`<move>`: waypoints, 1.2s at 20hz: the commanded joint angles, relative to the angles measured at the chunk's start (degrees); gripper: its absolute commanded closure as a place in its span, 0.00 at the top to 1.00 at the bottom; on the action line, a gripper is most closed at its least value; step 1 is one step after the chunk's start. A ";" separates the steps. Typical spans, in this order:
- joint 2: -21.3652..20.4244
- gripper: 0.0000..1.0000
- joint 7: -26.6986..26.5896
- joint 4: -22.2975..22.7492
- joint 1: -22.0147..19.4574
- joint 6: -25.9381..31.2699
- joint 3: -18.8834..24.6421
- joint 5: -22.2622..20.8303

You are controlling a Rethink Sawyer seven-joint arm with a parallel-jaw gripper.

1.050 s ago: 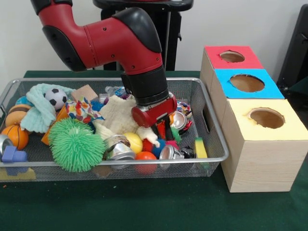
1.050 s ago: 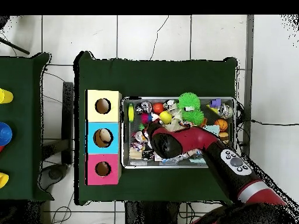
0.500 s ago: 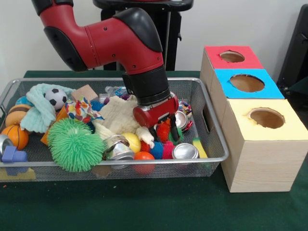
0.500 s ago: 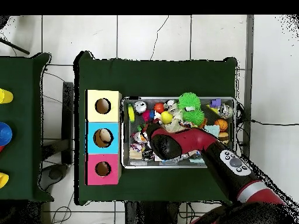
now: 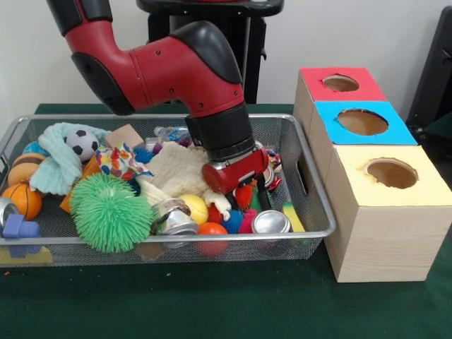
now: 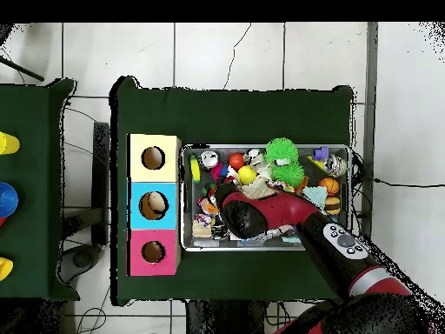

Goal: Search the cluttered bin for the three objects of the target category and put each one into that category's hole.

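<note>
My gripper (image 5: pixel 246 192) hangs low in the right half of the wire mesh bin (image 5: pixel 176 117), under the red wrist. It is just above a small red and orange spiky toy (image 5: pixel 244 195). The gripper stands tilted. A silver can (image 5: pixel 272 221) is upright at the bin's front wall, right of the gripper. A crushed can (image 5: pixel 173 217), a yellow ball (image 5: pixel 195 207) and an orange ball (image 5: pixel 212 229) lie to its left. In the overhead view the arm (image 6: pixel 261 213) covers the gripper. The red hole (image 5: pixel 341 83), blue hole (image 5: pixel 362 121) and yellow hole (image 5: pixel 392 173) are open on top.
A big green spiky ball (image 5: pixel 111 212), a soccer ball (image 5: pixel 82 143), a basketball (image 5: pixel 21 200), a mint cloth (image 5: pixel 58 162), a cream cloth (image 5: pixel 176 168) and a blue block (image 5: pixel 20 227) crowd the bin's left. The boxes (image 6: pixel 154 205) stand against the bin's end wall.
The gripper shifted right within the bin. The silver can, tilted a second ago, now stands upright at the front wall.
</note>
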 commanded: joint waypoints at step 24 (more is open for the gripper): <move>12.94 1.00 -0.37 -8.67 -5.11 1.30 -1.29 -4.78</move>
